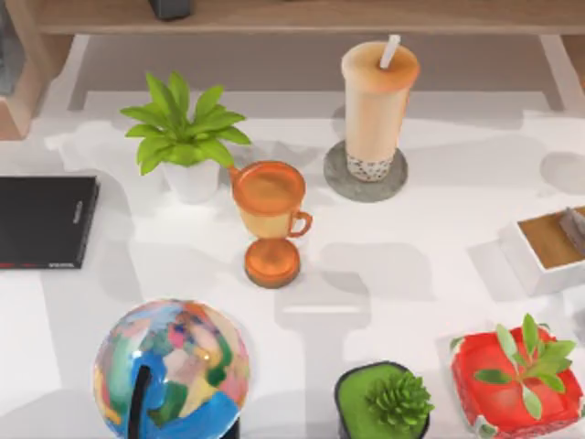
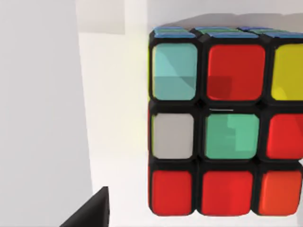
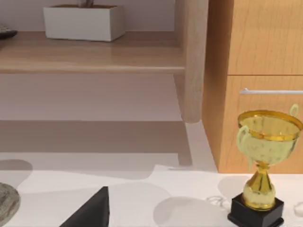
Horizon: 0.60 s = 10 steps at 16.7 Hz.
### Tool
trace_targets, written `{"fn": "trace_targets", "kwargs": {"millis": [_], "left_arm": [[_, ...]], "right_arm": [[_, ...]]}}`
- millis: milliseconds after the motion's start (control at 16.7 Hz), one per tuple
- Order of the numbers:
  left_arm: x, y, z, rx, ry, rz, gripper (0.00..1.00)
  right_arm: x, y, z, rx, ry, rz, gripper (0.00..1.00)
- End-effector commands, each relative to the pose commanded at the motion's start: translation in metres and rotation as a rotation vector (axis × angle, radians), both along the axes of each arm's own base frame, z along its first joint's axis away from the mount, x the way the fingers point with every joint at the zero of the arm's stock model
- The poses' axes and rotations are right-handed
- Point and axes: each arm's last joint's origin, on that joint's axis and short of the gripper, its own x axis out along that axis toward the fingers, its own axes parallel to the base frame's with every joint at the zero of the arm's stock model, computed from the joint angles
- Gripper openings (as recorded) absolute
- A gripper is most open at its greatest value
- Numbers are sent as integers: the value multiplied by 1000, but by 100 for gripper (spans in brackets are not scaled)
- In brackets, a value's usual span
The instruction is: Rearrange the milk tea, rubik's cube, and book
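While the milk tea (image 1: 377, 105) stands upright on a round grey coaster (image 1: 340, 181) toward the back of the table (image 1: 411, 274), right of the orange trophy cup (image 1: 269, 215), the rubik's cube (image 2: 222, 123) sits close in front of the left wrist camera on a white surface. A dark finger tip (image 2: 92, 210) juts in beside it; whether either claw is wide or narrow cannot be told. The right wrist camera faces a gold trophy (image 3: 265, 161) beside a wooden cabinet (image 3: 255, 71).

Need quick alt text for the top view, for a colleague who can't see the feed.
Milk tea stands upright on a grey coaster at the table's back centre, an orange trophy cup in front and left of it. Around them: leafy potted plant, black slab at left, globe, two front planters.
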Motion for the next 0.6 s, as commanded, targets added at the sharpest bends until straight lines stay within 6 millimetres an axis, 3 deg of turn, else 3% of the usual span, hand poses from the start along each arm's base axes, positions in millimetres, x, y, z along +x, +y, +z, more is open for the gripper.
{"fn": "trace_targets", "kwargs": {"millis": [300,600], "left_arm": [[0,10,-11,-2,4,0,100],[7,19,-52,-2,5,0,100]], "right_arm": [[0,0,0,0,0,0,100],[0,0,0,0,0,0,100]]}}
